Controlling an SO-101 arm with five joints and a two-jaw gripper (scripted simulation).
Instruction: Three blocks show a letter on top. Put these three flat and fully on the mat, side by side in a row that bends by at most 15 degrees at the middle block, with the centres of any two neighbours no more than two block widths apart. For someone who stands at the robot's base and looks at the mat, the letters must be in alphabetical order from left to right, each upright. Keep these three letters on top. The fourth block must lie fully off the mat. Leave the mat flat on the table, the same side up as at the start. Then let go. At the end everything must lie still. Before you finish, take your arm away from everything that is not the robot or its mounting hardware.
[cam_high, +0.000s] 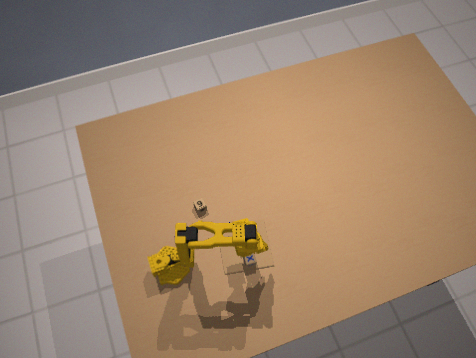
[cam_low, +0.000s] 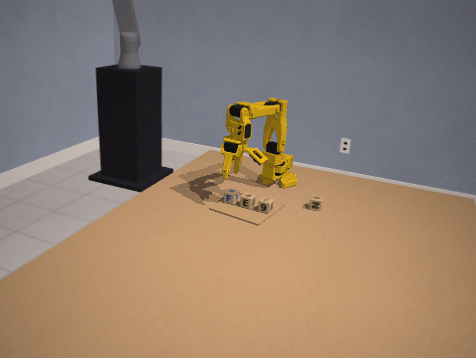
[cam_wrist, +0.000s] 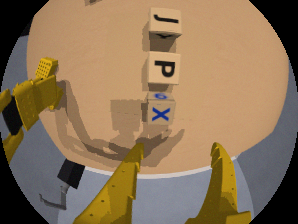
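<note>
Three blocks stand in a nearly straight row on the thin mat (cam_low: 250, 216) (cam_high: 235, 268), with small gaps. From the base side, left to right, their tops read J, P, X, each upright. The J block (cam_wrist: 165, 19) (cam_low: 265, 205) and P block (cam_wrist: 162, 68) (cam_low: 247, 201) are black-lettered; the X block (cam_wrist: 160, 115) (cam_low: 230, 196) (cam_high: 250, 259) is blue-lettered. All look flat. The fourth block (cam_high: 200, 205) (cam_low: 315, 203) lies off the mat, a 9 on top. My gripper (cam_low: 231, 175) (cam_wrist: 178, 145) is open and empty, above and beyond the X block. The arm hides J and P in the top view.
The wooden table (cam_high: 320, 150) (cam_low: 300, 280) carries everything. My yellow base (cam_high: 170, 267) (cam_low: 275, 170) stands near one table edge, with the fourth block to one side of it. A black pedestal (cam_low: 130, 125) stands on the floor behind. Arm shadows fall across the mat's X end.
</note>
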